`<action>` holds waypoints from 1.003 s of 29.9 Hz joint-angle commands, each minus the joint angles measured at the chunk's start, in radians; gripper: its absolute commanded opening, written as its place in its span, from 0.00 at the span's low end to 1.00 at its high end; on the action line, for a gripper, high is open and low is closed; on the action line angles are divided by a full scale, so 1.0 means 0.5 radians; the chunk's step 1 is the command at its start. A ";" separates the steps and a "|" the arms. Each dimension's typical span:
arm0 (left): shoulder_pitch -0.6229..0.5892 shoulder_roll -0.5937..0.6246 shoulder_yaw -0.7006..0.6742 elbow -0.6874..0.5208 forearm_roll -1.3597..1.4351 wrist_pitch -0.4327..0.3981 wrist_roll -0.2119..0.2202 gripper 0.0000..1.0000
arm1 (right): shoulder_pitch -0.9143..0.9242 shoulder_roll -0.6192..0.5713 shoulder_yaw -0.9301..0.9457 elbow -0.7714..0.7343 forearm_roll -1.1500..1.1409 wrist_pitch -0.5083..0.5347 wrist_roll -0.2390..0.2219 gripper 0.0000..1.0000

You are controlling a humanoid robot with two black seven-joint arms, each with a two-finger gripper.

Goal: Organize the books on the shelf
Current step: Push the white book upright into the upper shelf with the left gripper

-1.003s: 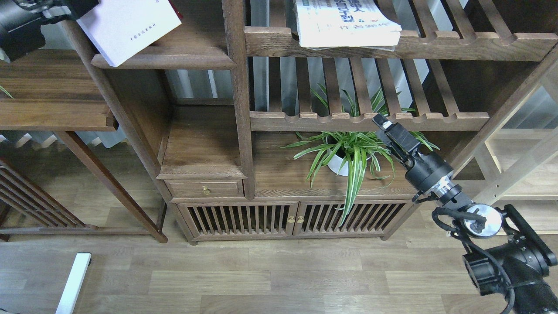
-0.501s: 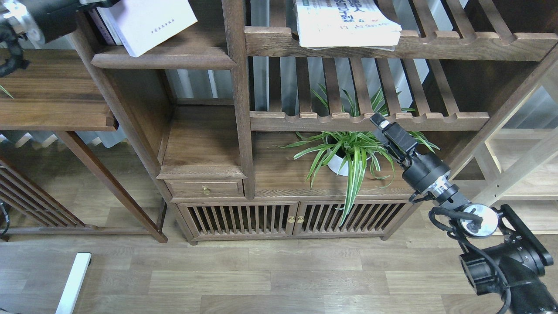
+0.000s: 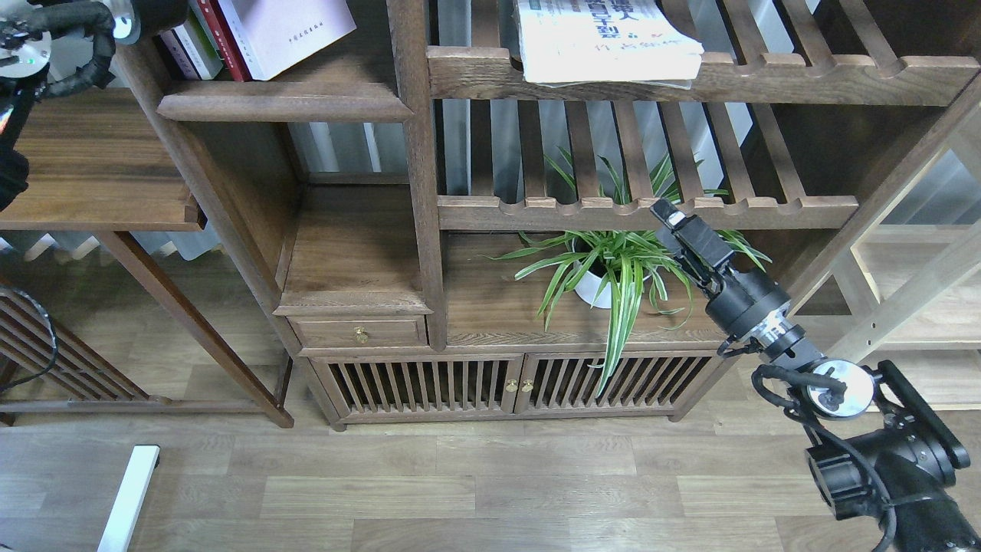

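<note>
A: Top left, the solid dark plank shelf (image 3: 283,100) with its rounded moulded lip carries a row of paperbacks leaning right: a thick pale lavender-white book (image 3: 295,31) outermost, a thin red book (image 3: 222,38) tucked against it, then green-and-white spines (image 3: 191,46) further left.

B: And the left arm (image 3: 77,38)?

A: Only its black, cable-wrapped bulk shows at the top-left corner, just beside those spines. The gripper itself is out of frame, so no call on the fingers.

B: The big white one?

A: The large white book with dark characters (image 3: 605,38) lies flat on the slatted rack (image 3: 690,77) with the scalloped rail, upper middle, its corner overhanging.

B: Right side?

A: The right gripper (image 3: 670,217) points up-left, well below that book, in front of the lower rack and over the spider plant (image 3: 613,268) in its white pot. It's slim, dark, empty; I can't tell whether the fingers are parted.
</note>
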 commanded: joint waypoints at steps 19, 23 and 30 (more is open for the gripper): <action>-0.223 -0.309 0.220 0.322 0.046 0.423 -0.198 0.04 | 0.006 0.028 0.005 0.003 0.009 0.000 0.000 0.91; -0.257 -0.327 0.269 0.372 0.046 0.423 -0.226 0.04 | 0.009 0.028 0.011 0.003 0.009 0.000 0.000 0.91; -0.260 -0.312 0.340 0.399 0.046 0.420 -0.339 0.05 | 0.015 0.031 0.011 0.003 0.012 0.000 0.000 0.91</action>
